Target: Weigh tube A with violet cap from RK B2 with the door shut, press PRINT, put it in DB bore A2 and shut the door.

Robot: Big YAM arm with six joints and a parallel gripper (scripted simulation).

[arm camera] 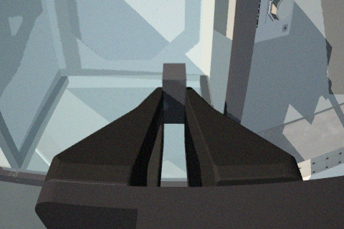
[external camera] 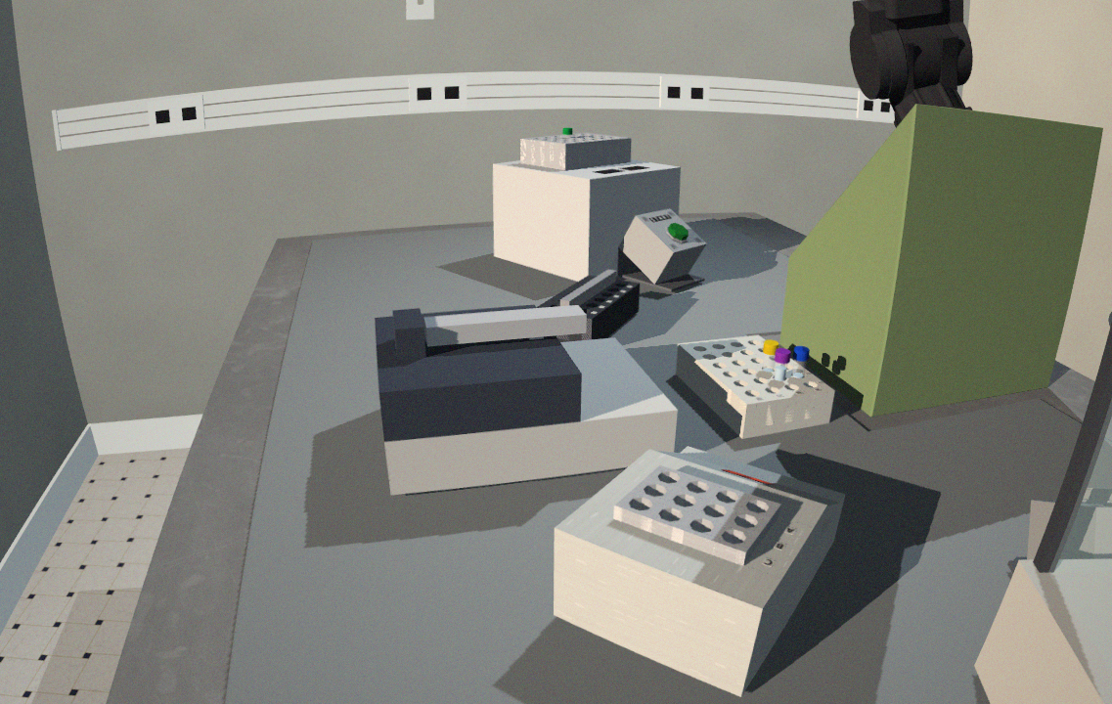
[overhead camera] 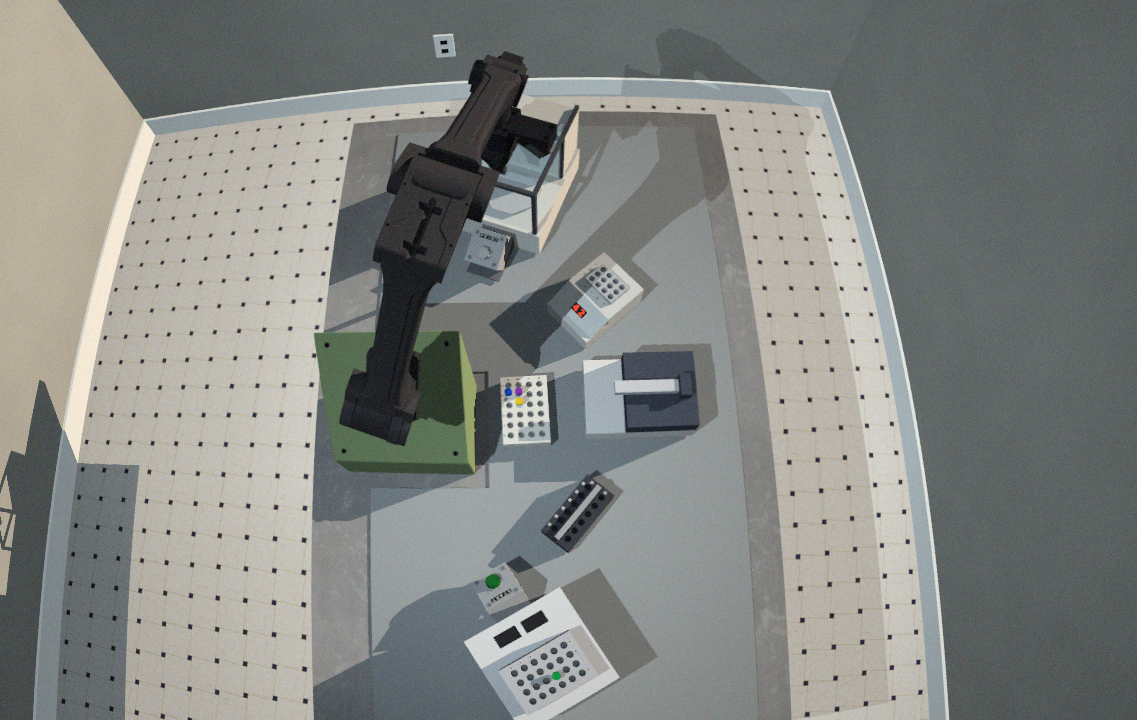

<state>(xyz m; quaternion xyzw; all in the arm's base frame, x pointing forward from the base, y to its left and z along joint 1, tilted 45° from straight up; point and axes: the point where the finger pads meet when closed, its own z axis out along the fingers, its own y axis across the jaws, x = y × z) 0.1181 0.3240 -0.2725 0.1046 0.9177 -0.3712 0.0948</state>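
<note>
Nearest the green wedge-shaped pedestal (overhead camera: pixel 357 462) (external camera: pixel 980 262), your violet-capped clear tube (overhead camera: pixel 518 391) (external camera: pixel 781 355) stands in the white multi-hole rack (overhead camera: pixel 525 441) (external camera: pixel 787 418), beside a blue-capped tube (overhead camera: pixel 508 391) (external camera: pixel 801 352) and a yellow-capped one. Farther out on the grey counter (overhead camera: pixel 679 501) (external camera: pixel 280 594), you have the cream dry block (overhead camera: pixel 617 313) (external camera: pixel 655 603) with its red display, the dark-and-white spectrophotometer (overhead camera: pixel 661 416) (external camera: pixel 489 385) and the black magnet block (overhead camera: pixel 551 534) (external camera: pixel 616 313).

Your arm reaches over the glass-walled balance (overhead camera: pixel 529 240) (external camera: pixel 1023 630). Your gripper (overhead camera: pixel 500 159) (arm camera: pixel 174 98) is narrow, its fingers closed on a dark grey rectangular door handle (arm camera: pixel 174 91). Beside the glass box, you see the pale faceted PRINT key (overhead camera: pixel 486 251) (arm camera: pixel 281 7), apart from the fingers. Farthest along, the white boxy mixer (overhead camera: pixel 599 676) (external camera: pixel 542 218) carries a green-capped tube (overhead camera: pixel 556 676) (external camera: pixel 566 131).
</note>
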